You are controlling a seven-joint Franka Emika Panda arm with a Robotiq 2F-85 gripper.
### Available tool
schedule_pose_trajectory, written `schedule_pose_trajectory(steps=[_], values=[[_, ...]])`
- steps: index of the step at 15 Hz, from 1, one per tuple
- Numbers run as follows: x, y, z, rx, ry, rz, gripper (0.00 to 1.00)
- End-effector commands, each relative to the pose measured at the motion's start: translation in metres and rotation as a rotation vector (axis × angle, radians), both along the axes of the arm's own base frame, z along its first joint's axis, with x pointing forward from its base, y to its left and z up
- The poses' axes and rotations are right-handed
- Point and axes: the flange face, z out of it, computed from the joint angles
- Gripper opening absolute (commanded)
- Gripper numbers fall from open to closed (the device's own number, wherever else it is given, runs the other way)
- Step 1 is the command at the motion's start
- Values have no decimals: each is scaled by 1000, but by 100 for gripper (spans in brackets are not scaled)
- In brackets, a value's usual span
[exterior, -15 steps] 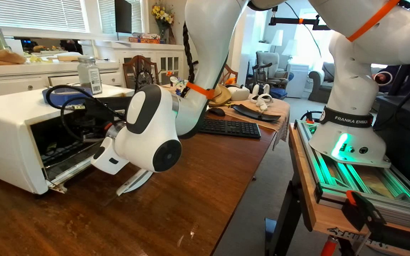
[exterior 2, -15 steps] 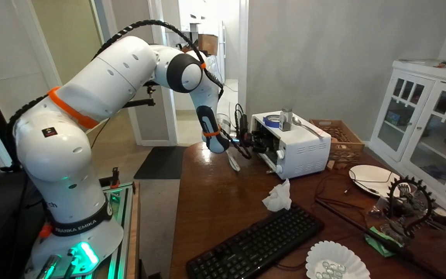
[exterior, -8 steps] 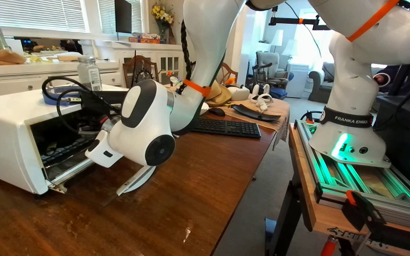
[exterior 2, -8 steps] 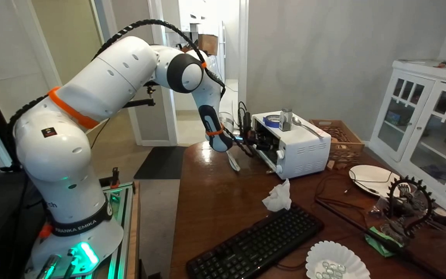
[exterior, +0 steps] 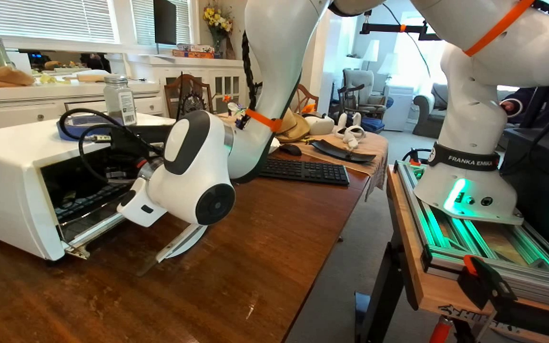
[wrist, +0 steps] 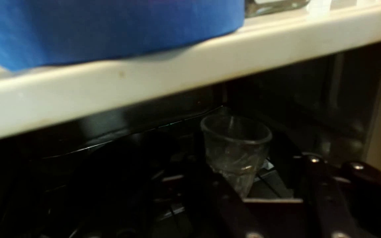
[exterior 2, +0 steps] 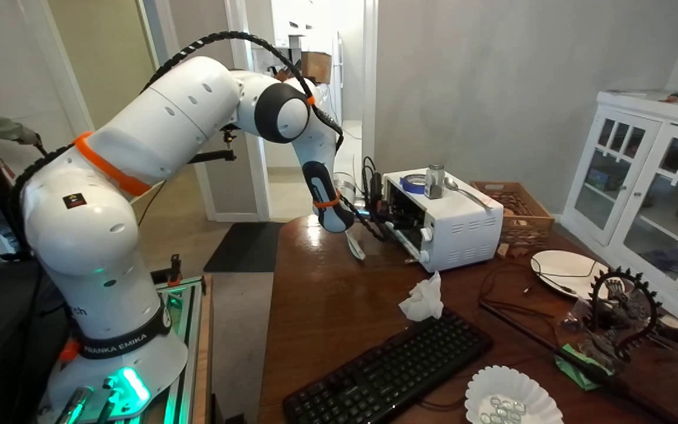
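Wrist view: glass (wrist: 236, 148) seen between fingers (wrist: 321, 195), mouth up, long axis near vertical in view. Fingers parted; too dark to tell if gripping.

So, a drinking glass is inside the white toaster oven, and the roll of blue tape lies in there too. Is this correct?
Not quite: the roll of blue tape lies on top of the white toaster oven, as both exterior views show. The drinking glass is indeed inside.
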Motion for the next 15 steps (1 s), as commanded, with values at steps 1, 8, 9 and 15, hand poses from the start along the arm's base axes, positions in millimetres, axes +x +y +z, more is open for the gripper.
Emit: schedule_pose_trajectory(steps=[1,8,9,15], values=[[3,-1,-7,-4,20,-14,27],[-6,7,12,-17,-12,41,26],[-9,10,14,-21,-16,55,26],[-38,21,19,-46,-6,98,26]])
